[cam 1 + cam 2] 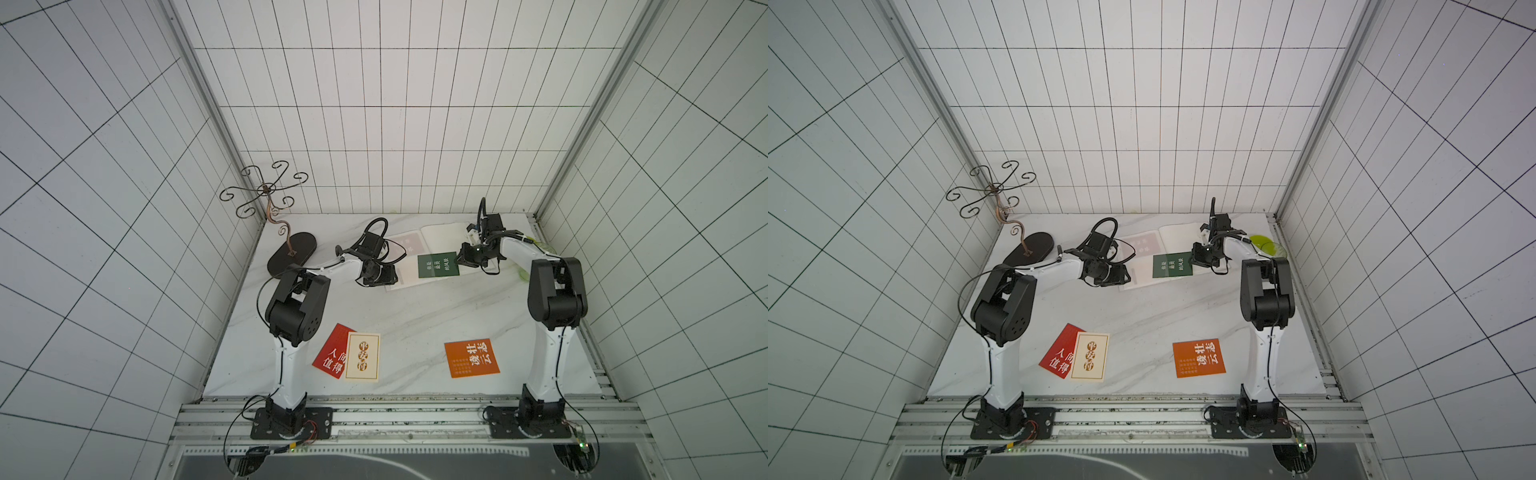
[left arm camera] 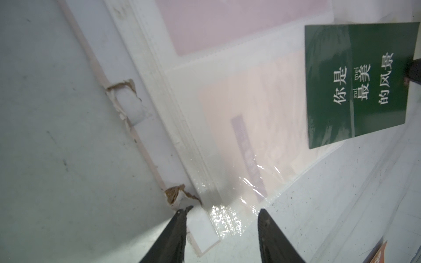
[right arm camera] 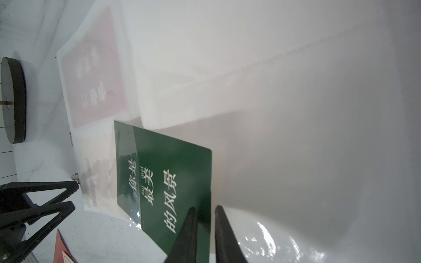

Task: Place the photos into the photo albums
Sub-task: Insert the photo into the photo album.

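- At the far middle of the table, the photo album (image 1: pixel 446 237) lies open. A pinkish card (image 3: pixel 91 68) shows through a sleeve, so I'd count that one filed.
- The dark green card (image 1: pixel 438 264) has one edge under the left page's clear film and the rest outside. Judged roughly a quarter in.
- The right gripper (image 3: pixel 205 208) pinches the green card's outer edge.
- The left gripper (image 2: pixel 223 209) has its jaws spread across the album's near corner. Can't tell whether it presses the sleeve.
- To go: red card (image 1: pixel 332 351), with the cream card (image 1: pixel 363 356) overlapping it, and the orange card (image 1: pixel 471 358), all loose on the near side.
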`<state>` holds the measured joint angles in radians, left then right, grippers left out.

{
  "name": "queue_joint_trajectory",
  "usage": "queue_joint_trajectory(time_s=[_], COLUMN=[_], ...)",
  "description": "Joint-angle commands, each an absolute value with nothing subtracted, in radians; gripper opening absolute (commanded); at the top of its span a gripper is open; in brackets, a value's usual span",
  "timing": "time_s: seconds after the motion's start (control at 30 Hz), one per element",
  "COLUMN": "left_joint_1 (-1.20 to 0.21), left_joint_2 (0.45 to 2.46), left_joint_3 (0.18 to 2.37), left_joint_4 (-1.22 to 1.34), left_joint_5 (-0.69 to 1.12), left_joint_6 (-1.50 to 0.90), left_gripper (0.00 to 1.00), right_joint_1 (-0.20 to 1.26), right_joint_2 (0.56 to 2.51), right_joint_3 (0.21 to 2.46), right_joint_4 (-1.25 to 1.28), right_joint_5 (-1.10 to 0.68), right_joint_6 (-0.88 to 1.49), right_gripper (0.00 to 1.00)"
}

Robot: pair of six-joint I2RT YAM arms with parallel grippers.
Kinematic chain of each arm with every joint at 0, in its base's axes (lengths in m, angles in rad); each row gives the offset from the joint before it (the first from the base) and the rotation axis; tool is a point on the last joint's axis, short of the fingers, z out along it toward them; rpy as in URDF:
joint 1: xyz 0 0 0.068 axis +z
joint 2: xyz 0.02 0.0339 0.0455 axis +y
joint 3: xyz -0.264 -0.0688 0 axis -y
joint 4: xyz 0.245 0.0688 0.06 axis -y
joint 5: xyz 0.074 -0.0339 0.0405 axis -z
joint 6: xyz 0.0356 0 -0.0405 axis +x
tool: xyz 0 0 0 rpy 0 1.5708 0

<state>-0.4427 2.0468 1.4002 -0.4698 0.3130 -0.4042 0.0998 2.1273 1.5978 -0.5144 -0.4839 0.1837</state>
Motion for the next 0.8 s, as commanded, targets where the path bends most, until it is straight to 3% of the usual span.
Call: queue_joint_trajectory(time_s=[0.0,0.77], left_joint_1=[-0.434,-0.408], left_joint_2=[2.013,2.016], left_joint_3=[1.39,1.362], left_joint_4=[-0.442,-0.41], left_joint_5=[0.328,0.358], left_joint_6=[-0.418,-0.454], left_gripper=[0.51,0.51], right_joint_1=[0.122,0.21], right_joint_2=[2.161,2.232], right_joint_3=[1.707,1.811], right_joint_4=[-0.537,-0.56], right_joint_5=[-0.508,-0.56], right_joint_6=[0.161,0.136], right_gripper=[0.17,0.23])
